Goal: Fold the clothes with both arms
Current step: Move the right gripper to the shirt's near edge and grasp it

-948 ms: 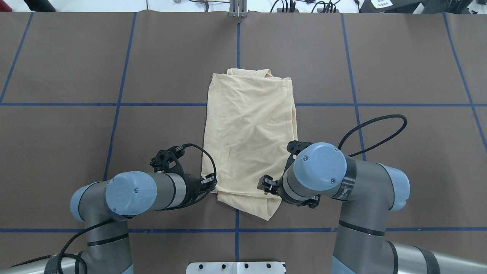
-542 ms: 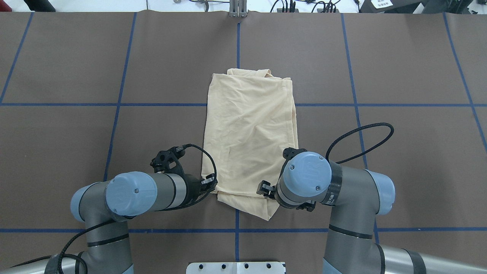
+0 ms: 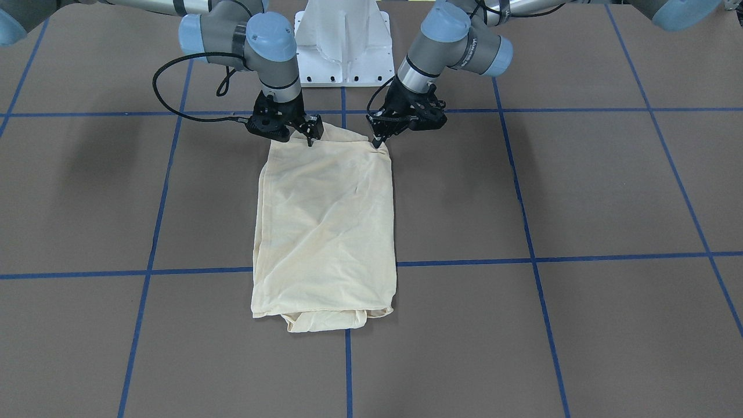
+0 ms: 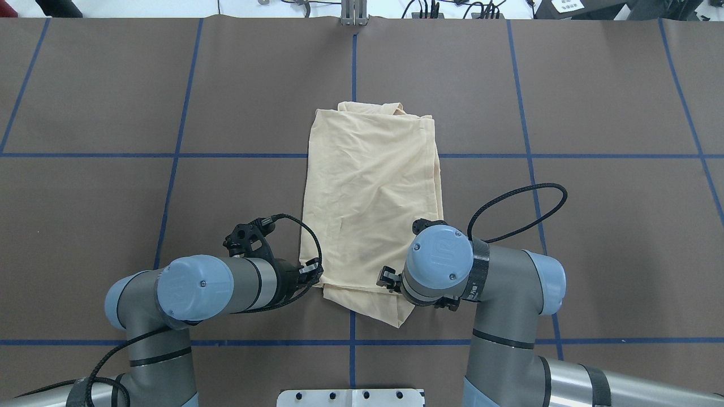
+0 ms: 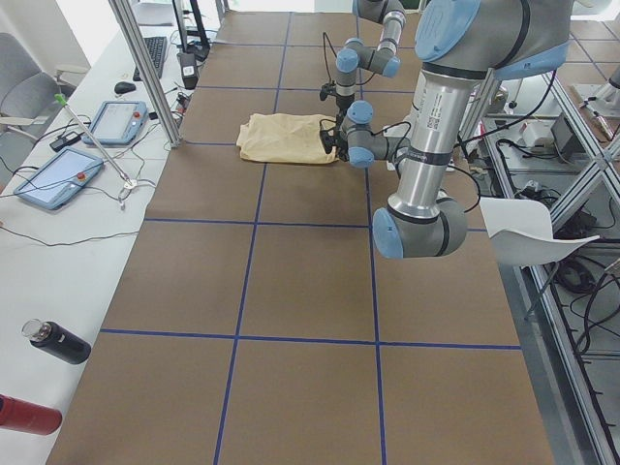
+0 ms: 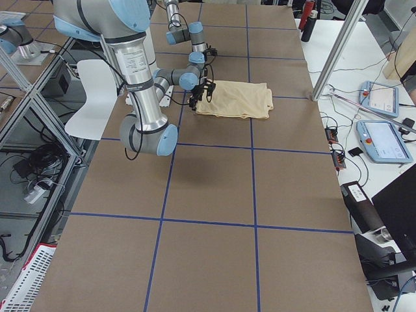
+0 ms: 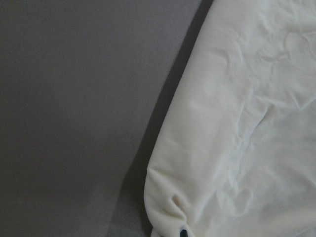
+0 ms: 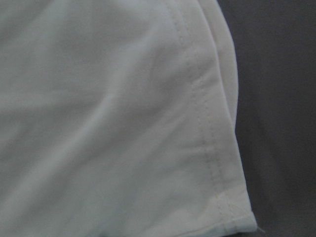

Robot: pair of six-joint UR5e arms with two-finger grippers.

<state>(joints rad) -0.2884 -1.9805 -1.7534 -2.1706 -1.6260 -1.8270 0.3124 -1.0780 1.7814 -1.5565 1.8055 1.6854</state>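
Note:
The clothes (image 4: 370, 198) are one pale cream shirt, folded into a long rectangle and lying flat mid-table, also seen in the front view (image 3: 325, 220). My left gripper (image 4: 314, 272) sits at the shirt's near left corner and is shut on it. The left wrist view shows the cloth (image 7: 237, 148) puckered at that pinch. My right gripper (image 4: 389, 278) hangs over the near right corner, fingers apart. The right wrist view shows only the stitched hem (image 8: 207, 148) close below, with no fingers. In the front view the left gripper (image 3: 377, 141) and right gripper (image 3: 309, 136) both touch the shirt's edge nearest the robot.
Blue tape lines (image 4: 353, 85) divide the brown table cover into squares. The white pedestal base (image 3: 342, 46) stands just behind both grippers. A side bench with tablets (image 5: 58, 179) and bottles (image 5: 58, 341) runs along the far long edge.
My right arm has moved down, bringing its gripper lower over the shirt's near right corner. Its cable loop followed. The left arm and the shirt have not moved.

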